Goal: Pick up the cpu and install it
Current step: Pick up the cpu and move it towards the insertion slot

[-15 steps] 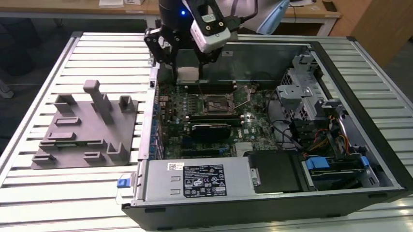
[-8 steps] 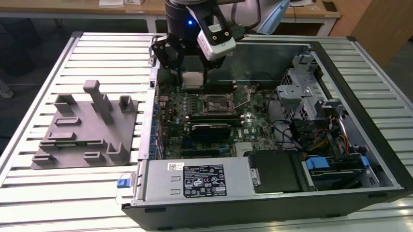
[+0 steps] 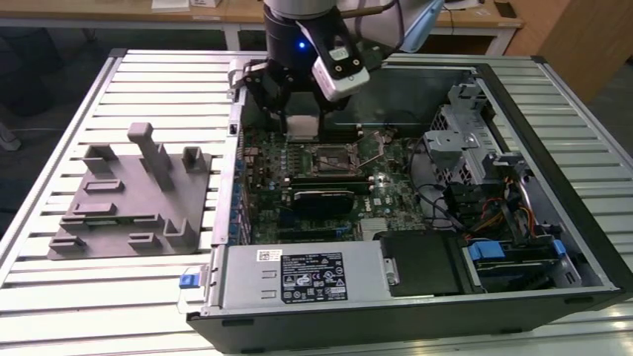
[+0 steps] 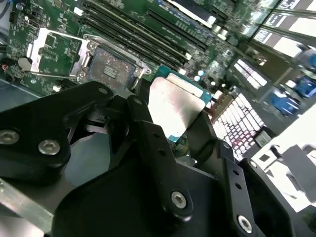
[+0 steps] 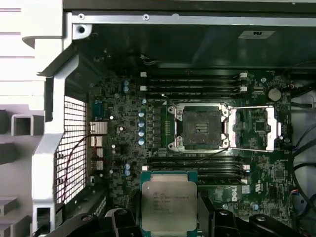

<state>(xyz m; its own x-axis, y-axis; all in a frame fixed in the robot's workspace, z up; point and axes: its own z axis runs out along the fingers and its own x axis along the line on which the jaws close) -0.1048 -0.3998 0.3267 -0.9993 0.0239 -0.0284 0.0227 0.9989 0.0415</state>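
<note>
The cpu is a thin square chip with a pale metal top, held above the green motherboard inside the open computer case. My gripper is shut on it, one black finger on each side edge. Both wrist views show the cpu between the fingers. The dark square socket lies open on the board, its metal load plate folded back. The cpu hangs beside the socket, offset from it across the memory slots.
The case has raised walls around the board, with a drive cage and cables on the exterior view's right and the power supply at the front. A grey plastic fixture sits on the slatted table at the exterior view's left.
</note>
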